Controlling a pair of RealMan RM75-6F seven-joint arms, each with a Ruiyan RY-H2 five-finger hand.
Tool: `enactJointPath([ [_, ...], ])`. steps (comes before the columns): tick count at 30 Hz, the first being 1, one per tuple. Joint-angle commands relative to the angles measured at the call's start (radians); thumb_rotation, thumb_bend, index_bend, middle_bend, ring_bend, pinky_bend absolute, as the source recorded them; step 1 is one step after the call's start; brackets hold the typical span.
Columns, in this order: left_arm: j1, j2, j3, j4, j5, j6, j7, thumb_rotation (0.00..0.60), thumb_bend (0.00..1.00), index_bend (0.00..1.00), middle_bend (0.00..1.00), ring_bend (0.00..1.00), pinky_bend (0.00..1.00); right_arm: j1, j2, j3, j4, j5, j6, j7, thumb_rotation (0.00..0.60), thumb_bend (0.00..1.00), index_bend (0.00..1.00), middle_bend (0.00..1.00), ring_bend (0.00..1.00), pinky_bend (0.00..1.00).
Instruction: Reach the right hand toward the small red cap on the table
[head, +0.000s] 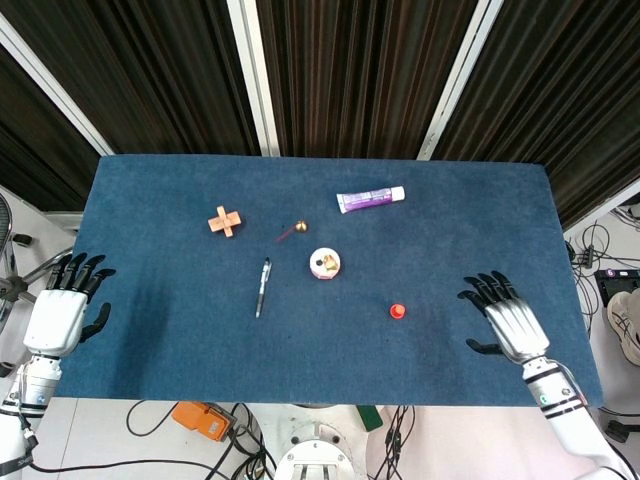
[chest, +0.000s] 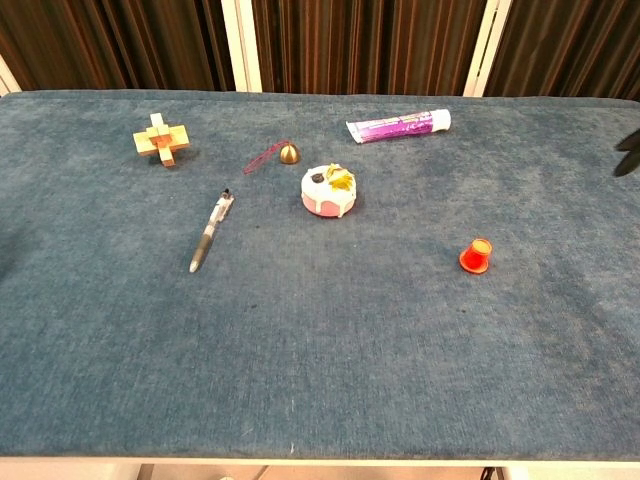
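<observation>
The right hand (head: 507, 322) hovers empty over the blue table (head: 180, 340) with fingers spread, the small red cap (head: 397, 311) lying to its left, apart from the fingertips, while the left hand (head: 62, 310) sits off the table's far-left edge, also empty with fingers apart

Blue table (head: 150, 340), red cap (head: 397, 312), pen (head: 262, 287), toothpaste tube (head: 370, 199), wooden puzzle (head: 224, 221)
</observation>
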Motion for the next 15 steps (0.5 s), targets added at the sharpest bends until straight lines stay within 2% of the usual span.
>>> enactJointPath([
  [1,0.000,0.000,-0.001,0.000,0.000,0.002,0.003,0.600,0.40,0.24,0.12,0.07,0.06,0.073,-0.052,0.028,0.029,0.033,-0.087,-0.024,0.600,0.27,0.38,0.20,0.14,0.11],
  [9,0.001,0.000,-0.006,0.003,-0.014,-0.003,0.003,0.600,0.40,0.24,0.12,0.07,0.06,0.169,-0.145,0.069,0.081,0.105,-0.198,-0.084,0.600,0.27,0.43,0.20,0.14,0.11],
  [15,-0.002,-0.001,-0.010,0.007,-0.023,-0.011,-0.002,0.600,0.40,0.24,0.12,0.07,0.06,0.218,-0.211,0.084,0.139,0.145,-0.245,-0.092,0.600,0.33,0.46,0.20,0.14,0.11],
])
